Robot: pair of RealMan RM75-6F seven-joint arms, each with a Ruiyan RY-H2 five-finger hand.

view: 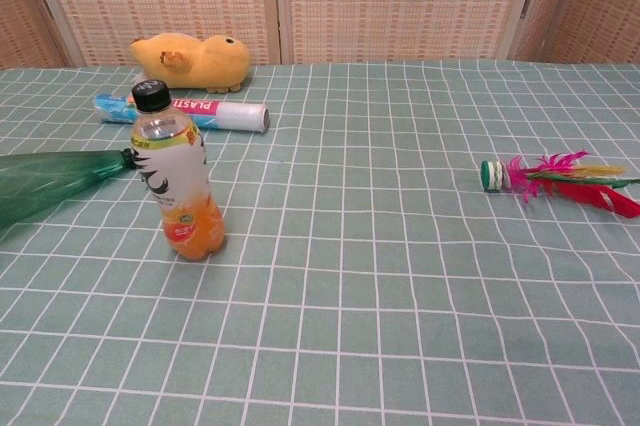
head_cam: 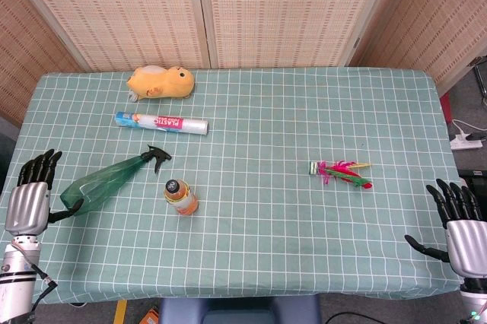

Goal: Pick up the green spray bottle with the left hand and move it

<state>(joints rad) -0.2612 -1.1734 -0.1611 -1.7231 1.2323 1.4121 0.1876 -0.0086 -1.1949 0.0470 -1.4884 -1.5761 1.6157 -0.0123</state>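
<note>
Left hand: the silver-and-black left hand [head_cam: 30, 195] sat at the table's left edge, fingers apart and pointing up, gripping nothing; its thumb reached toward the bottle's base, though contact could not be told.
Right hand: the right hand [head_cam: 456, 221] rested at the right edge, fingers spread and empty.
Task object: the translucent green plastic spray bottle [head_cam: 106, 179] lay on its side on the green checked tablecloth [head_cam: 266, 134], black nozzle pointing away from the left hand.
Nearby: an upright orange drink bottle with a black cap [view: 178, 176] stood just beside the nozzle.
Far side: a white plastic-wrap roll [head_cam: 161, 122] and a yellow plush toy [head_cam: 160, 82] lay behind.
Right half: a pink-and-yellow feathered shuttlecock [head_cam: 342, 173] lay well apart.
</note>
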